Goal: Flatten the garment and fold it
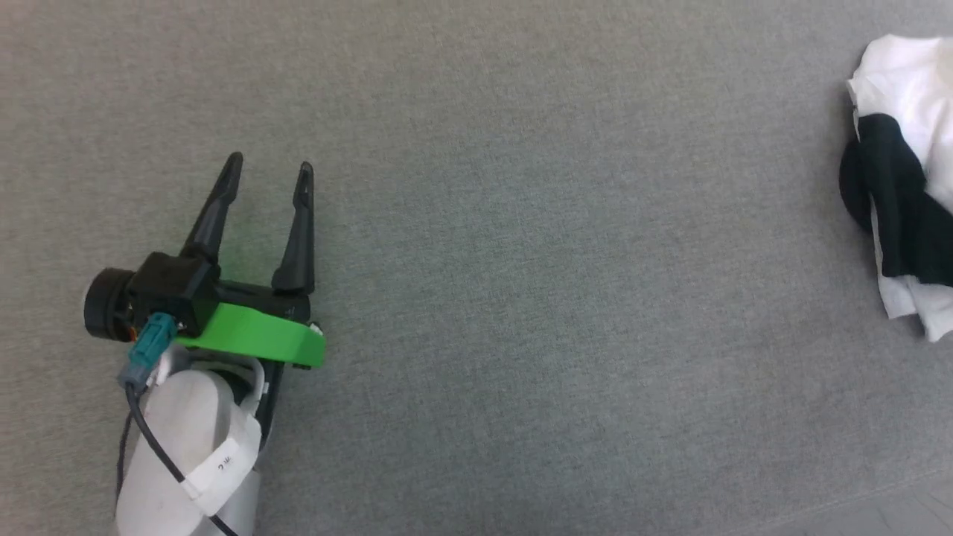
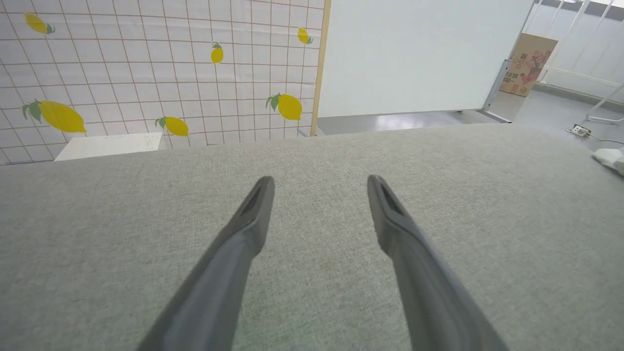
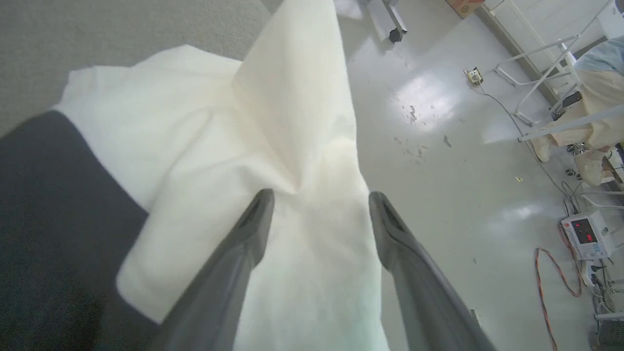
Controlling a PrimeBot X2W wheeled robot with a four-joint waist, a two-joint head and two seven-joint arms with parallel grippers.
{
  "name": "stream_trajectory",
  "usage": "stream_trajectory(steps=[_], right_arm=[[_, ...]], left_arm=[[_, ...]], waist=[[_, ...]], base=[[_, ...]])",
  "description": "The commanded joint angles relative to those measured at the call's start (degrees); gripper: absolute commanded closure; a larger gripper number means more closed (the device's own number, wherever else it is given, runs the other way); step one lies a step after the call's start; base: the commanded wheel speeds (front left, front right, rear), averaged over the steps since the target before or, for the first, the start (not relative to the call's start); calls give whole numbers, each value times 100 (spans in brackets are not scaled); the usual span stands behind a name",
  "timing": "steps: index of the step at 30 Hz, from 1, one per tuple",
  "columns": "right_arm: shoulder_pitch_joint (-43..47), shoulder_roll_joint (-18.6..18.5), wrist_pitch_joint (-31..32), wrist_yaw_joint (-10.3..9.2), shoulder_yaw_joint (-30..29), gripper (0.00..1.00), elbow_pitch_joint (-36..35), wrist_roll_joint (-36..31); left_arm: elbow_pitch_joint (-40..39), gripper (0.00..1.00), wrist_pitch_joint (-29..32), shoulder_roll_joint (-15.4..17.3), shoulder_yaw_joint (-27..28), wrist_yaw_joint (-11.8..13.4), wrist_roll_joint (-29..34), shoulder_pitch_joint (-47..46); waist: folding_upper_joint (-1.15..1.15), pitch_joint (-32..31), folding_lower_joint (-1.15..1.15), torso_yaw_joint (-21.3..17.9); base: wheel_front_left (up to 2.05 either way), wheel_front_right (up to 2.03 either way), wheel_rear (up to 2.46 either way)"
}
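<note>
While the garment (image 1: 904, 186) sits bunched in a heap at the far right of the grey padded surface (image 1: 521, 298), nothing about it is flat: the white body is crumpled and a black sleeve (image 1: 893, 216) is slung across the middle of the pile. In the right wrist view the white cloth (image 3: 273, 126) comes up close, with a fold rising in a peak and a pinched crease just beyond the fingertips. The pale floor (image 3: 438, 146) shows off to the right of it, so the heap looks to lie near the surface's right edge.

So we're at the end of the work by my reading; the garment has just been let go.

Right on top of that cloth is the right gripper (image 3: 319, 195). Its two fingers are spread wide with white fabric lying between and under them, and nothing is clamped. Whether the tips actually touch the cloth, I can't tell.

Over on the left, the left gripper (image 1: 269, 165) is well apart from the garment. Its jaws are parted too and it holds nothing, poised over bare grey fabric with a wide stretch of surface between it and the heap. The left wrist view agrees: fingers apart (image 2: 319, 180), only grey weave below them.

The next move takes the right gripper back off the garment, open and empty, I'd say. From there the pile stays at the far right while both arms draw back
</note>
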Motion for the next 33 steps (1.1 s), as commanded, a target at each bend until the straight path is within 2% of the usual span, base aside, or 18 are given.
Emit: stream_trajectory(steps=[1, 6, 10, 15, 19, 24, 33], right_arm=[[2, -22, -193, -11, -52, 0, -35, -46], [241, 133, -727, -11, -72, 0, -317, 243], [667, 349, -1191, -11, 199, 0, -821, 803], [1438, 549, -1668, -11, 829, 0, -1848, 1641], [2016, 730, -1776, -11, 1264, 0, -2682, 2065], [2595, 984, -1762, -11, 1558, 0, -3369, 2294], [3426, 1504, -1944, -11, 1624, 0, -3766, 2243]], left_arm=[[56, 0, -63, -51, -10, 30, -51, 51], [281, 0, -140, -191, 43, 64, -178, 250], [418, 0, -163, -306, 100, 95, -288, 469], [401, 0, -169, -424, 187, 138, -352, 676], [411, 0, -170, -503, 229, 145, -396, 804], [471, 0, -170, -582, 225, 169, -413, 896], [633, 0, -170, -648, 94, 185, -423, 1101]], waist=[[0, -330, -1, 161], [0, -869, -1, 323], [0, -1281, -1, 501], [0, -1653, -1, 777], [0, -1864, -1, 965], [0, -2053, -1, 1214], [0, -2402, -1, 1607]], base=[[0, 0, 0], [0, 0, 0], [0, 0, 0], [0, 0, 0], [0, 0, 0], [0, 0, 0], [0, 0, 0]])
